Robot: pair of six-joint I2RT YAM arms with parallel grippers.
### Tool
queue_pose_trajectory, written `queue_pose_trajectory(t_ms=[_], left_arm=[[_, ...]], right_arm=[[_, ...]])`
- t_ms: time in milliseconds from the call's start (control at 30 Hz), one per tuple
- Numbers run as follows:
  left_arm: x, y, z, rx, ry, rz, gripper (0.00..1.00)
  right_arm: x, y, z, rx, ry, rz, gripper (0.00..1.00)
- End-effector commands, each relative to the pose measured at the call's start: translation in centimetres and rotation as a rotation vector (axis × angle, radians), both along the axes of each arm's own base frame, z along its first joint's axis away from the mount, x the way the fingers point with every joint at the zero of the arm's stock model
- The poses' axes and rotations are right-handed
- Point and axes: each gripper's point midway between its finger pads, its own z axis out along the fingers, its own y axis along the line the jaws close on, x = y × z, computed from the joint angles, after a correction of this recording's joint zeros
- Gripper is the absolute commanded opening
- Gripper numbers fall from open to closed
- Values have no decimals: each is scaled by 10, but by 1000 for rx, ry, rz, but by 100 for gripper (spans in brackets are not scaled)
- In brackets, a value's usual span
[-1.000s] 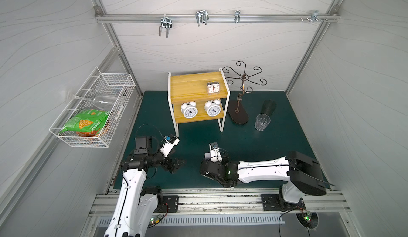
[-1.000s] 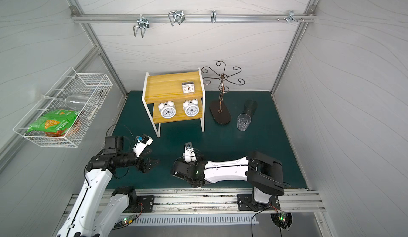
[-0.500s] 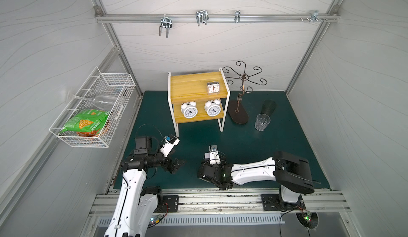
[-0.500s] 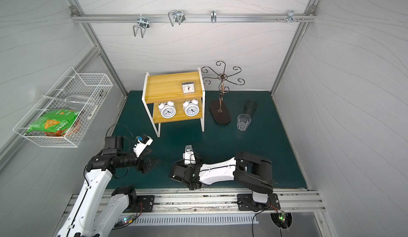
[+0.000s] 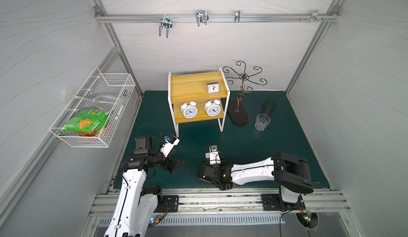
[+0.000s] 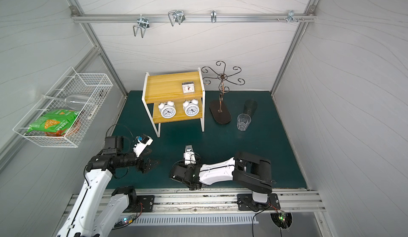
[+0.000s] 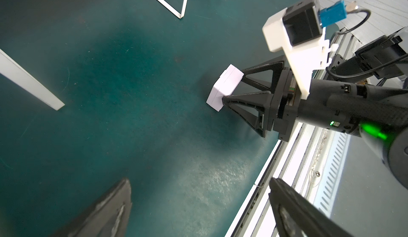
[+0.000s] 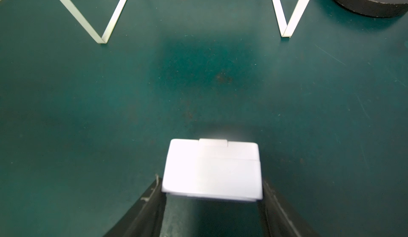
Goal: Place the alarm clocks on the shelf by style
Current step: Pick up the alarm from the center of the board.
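- One white square clock (image 8: 212,169): both wrist views show only its plain white casing, with no dial in sight. In both top views it is hidden under the right arm's wrist, at the lower centre of the frame. Whether it touches the green mat (image 8: 198,81) cannot be told.
- One right gripper (image 8: 212,189): its jaws are closed against two opposite sides of the white square clock. Only the finger ends enter the right wrist view.
- One left gripper (image 7: 199,180): its jaws are spread wide with nothing between them. Its fingers (image 7: 106,211) are blurred and cut off by the frame edge.
- One shelf (image 5: 189,85): it has two yellow boards and stands at the upper centre of the frame in both top views. The upper board hides the back of the lower board.
- Two round twin-bell clocks (image 5: 189,111): they stand upright on the lower board, side by side and apart.
- One clear square clock (image 5: 213,87): it stands on the upper board, toward that board's right end.
- Clocks counted: four, with three on the shelf and one in the right gripper.
- One curly-hooked stand (image 5: 239,112): it stands just right of the shelf.
- One drinking glass (image 5: 262,122): it is clear and stands right of the stand. One dark cup-like shape (image 5: 268,107) behind it is hard to make out.
- One wire basket (image 5: 88,144): it hangs at the left of the frame. It holds one stemmed glass (image 5: 103,101) lying on its side and one green snack bag (image 5: 86,122). An orange packet lies beneath the bag, mostly hidden.
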Motion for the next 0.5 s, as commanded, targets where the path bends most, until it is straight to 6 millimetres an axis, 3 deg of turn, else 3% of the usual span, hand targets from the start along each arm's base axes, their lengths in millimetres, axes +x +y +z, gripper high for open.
queue_pose_trajectory(t_ms=[0,233,467], left_arm=[[6,-1,8,-1,-47,-7,99],[5,0,8,5,-51,-9,99],[11,2,15,7,-68,20,99]], right_arm=[[1,1,28,27,-50,19,66],[10,1,100,14,-84,84,63],[22,13,170,-46,-94,173,63]])
